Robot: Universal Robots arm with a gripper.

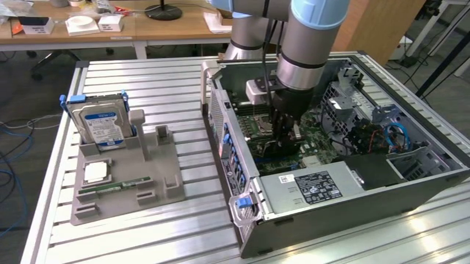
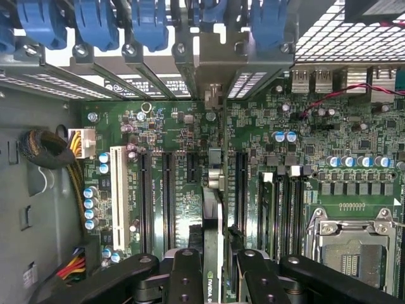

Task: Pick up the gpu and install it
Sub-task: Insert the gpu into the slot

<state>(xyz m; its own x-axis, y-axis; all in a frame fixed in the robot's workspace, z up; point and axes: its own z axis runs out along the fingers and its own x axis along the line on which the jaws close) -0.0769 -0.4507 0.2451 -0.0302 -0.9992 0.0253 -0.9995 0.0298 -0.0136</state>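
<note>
One arm reached down into the open computer case [image 1: 411, 165], its hand [image 2: 212, 269] pinching the gpu [image 2: 214, 209] edge-on above the motherboard [image 2: 177, 120] slots. Judged risk: a slight tilt toward three o'clock could jam the card beside its slot.

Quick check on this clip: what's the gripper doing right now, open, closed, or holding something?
Gripper: closed on the gpu, held edge-on over the motherboard slots inside the computer case.

One hard drive [image 1: 101, 122], one memory stick [image 1: 115, 188], one computer case [image 1: 353, 187], one gpu [image 2: 214, 215].
</note>
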